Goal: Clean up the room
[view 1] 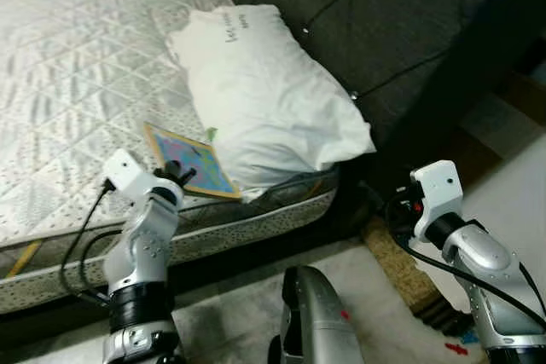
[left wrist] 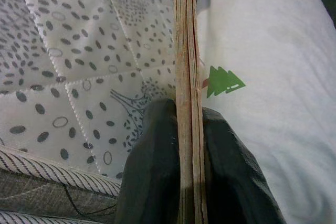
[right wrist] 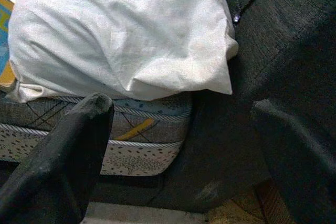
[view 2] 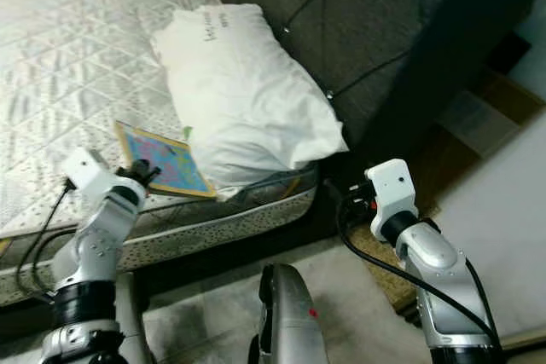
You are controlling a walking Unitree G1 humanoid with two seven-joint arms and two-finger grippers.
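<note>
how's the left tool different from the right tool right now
The left tool is shut on the wooden puzzle board over the mattress; the right tool is open and holds nothing. The left sits beside the pillow; the right hangs off the bed's corner. Both have black fingers.

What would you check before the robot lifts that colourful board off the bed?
1. Left gripper closed on the board: ok, a finger on each face of its edge.
2. Board free of the pillow: cannot tell, its far side lies against or under the pillow.
3. Small green tree shape beside the board will not be dragged along: cannot tell.
4. Right gripper out of the way: ok, open, off the mattress corner.
5. Firm grip depth: cannot tell.
</note>
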